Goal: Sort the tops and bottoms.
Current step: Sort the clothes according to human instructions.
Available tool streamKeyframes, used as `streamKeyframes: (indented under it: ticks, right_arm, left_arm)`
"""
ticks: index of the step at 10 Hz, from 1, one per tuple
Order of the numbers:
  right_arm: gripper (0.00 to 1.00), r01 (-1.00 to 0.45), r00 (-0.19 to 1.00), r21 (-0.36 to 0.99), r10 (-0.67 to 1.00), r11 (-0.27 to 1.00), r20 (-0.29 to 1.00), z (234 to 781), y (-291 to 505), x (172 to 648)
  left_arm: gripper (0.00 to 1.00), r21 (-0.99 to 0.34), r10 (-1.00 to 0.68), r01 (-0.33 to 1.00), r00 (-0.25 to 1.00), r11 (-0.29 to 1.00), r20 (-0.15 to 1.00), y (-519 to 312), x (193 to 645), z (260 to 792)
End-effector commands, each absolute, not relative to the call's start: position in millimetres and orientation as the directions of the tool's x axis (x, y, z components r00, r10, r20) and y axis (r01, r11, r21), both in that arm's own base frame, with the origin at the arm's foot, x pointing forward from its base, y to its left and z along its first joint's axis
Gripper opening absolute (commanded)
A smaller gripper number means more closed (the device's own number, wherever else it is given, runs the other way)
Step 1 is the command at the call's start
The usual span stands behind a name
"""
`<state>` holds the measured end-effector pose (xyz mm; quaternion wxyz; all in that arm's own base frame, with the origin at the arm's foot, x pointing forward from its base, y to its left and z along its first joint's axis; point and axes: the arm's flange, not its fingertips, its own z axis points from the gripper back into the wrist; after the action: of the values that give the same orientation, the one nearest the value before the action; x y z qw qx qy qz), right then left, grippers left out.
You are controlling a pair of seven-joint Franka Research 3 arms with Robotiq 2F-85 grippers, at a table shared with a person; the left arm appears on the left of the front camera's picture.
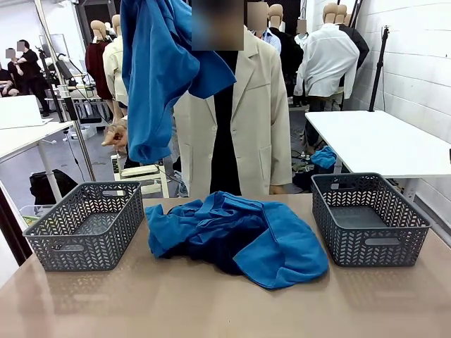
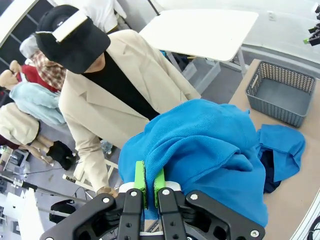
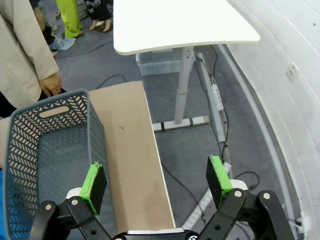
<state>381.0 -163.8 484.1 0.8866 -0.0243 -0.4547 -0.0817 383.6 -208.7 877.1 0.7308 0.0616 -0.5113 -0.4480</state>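
One of the tops, a bright blue shirt (image 1: 158, 70), hangs high above the table's left half, its upper end beyond the picture's top edge. In the left wrist view my left gripper (image 2: 149, 172) is shut on this shirt (image 2: 210, 145), green pads pinched on a fold. More blue tops (image 1: 282, 246) lie heaped at the table's middle. The bottoms, dark navy fabric (image 1: 211, 255), peek out from under that heap, mostly covered, and show again as a navy patch (image 2: 267, 172). My right gripper (image 3: 156, 177) is open and empty above the table's right end, beside the right basket (image 3: 50, 145).
A grey woven basket (image 1: 84, 225) stands at the table's left, another (image 1: 370, 218) at its right; both look empty. A person in a beige jacket (image 1: 261, 120) stands at the far edge, one hand (image 3: 50, 82) hanging near the right basket. A white table (image 1: 380, 141) stands behind.
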Motion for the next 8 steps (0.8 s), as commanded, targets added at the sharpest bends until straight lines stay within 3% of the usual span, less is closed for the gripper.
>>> streamKeyframes:
  ticks: [1, 8]
  right_arm:
    - [1.00, 0.169, 0.577, 0.044, -0.135, 0.985, 0.805, 483.4, -164.2, 380.4]
    - [1.00, 0.169, 0.577, 0.044, -0.135, 0.985, 0.805, 483.4, -164.2, 380.4]
  left_arm:
    - [0.00, 0.563, -0.723, 0.582, 0.063, 0.586, 0.688, -205.2, 380.4, 881.6]
    - [0.00, 0.563, -0.723, 0.582, 0.063, 0.586, 0.688, -205.2, 380.4, 881.6]
